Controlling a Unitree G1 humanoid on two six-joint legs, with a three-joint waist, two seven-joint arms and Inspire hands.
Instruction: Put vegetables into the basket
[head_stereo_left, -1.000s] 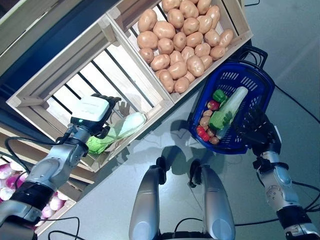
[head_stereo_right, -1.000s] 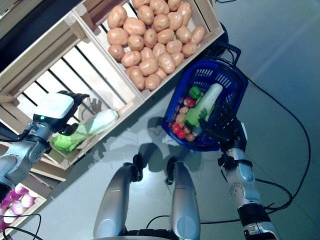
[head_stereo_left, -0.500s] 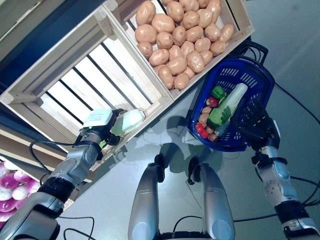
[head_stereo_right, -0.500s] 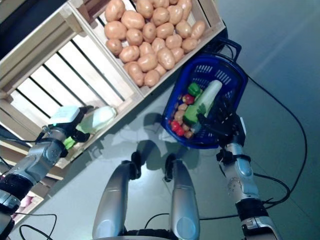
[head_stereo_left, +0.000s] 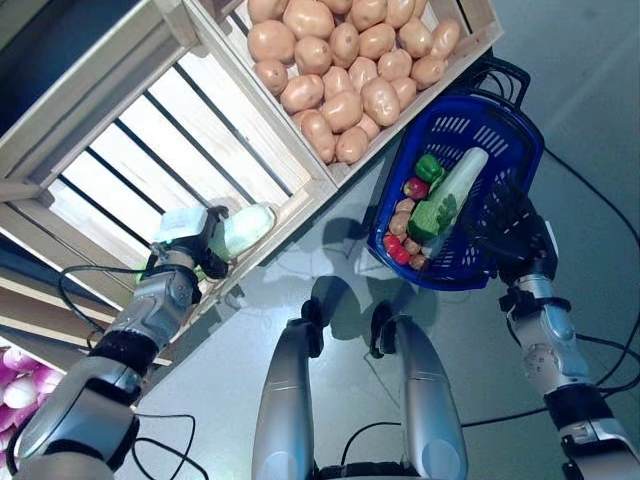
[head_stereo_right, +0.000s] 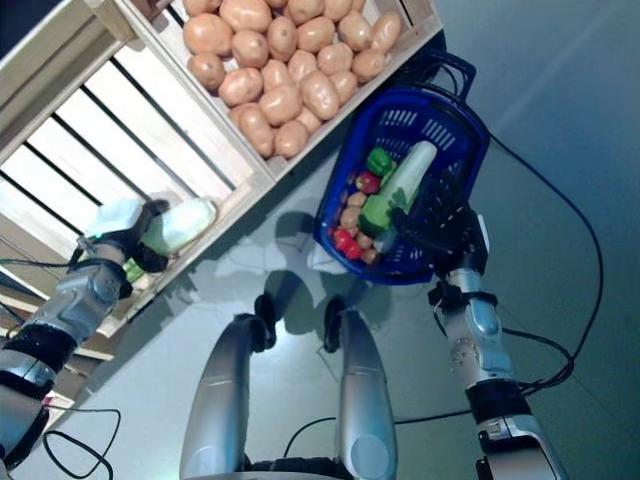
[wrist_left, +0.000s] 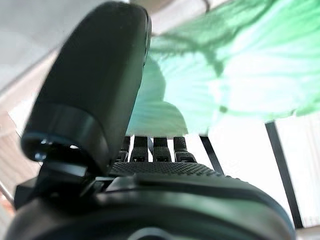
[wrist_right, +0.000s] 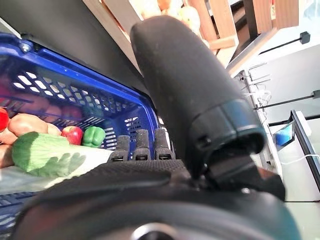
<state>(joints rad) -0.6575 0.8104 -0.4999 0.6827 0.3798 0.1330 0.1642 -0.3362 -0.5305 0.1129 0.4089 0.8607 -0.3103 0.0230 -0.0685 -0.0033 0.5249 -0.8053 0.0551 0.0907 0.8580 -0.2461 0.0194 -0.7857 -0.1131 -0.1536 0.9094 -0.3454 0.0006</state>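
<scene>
1. Between the fingers and thumb of the left robot hand (head_stereo_left: 190, 245) sits a pale green cabbage (head_stereo_left: 243, 228); the fingers are spread open at its leafy end, and the left wrist view shows the leaves (wrist_left: 235, 75) pressed right against the thumb (wrist_left: 90, 85).
2. Just beside that robot hand runs the front edge of an otherwise empty slatted wooden crate (head_stereo_left: 150, 150), and the cabbage's free end lies inside that edge.
3. Beyond that crate, farther from the left robot hand, a second crate (head_stereo_left: 470, 40) is heaped with brown potatoes (head_stereo_left: 345, 70).
4. On the other side, the right robot hand (head_stereo_left: 515, 235) is beside the near rim of a blue plastic basket (head_stereo_left: 500, 130); its fingers (wrist_right: 137, 145) are wide open, so it is not closed on the basket.
5. Inside the basket, just past those fingers, lie a long pale cabbage with a green end (head_stereo_left: 450, 195), a green pepper (head_stereo_left: 432, 167), a red apple-like piece (head_stereo_left: 414, 187), a few small potatoes and some small red vegetables (head_stereo_left: 395, 250).
6. Well apart from the right robot hand, the cabbage at the left hand is outside the basket, with open floor between the two.
</scene>
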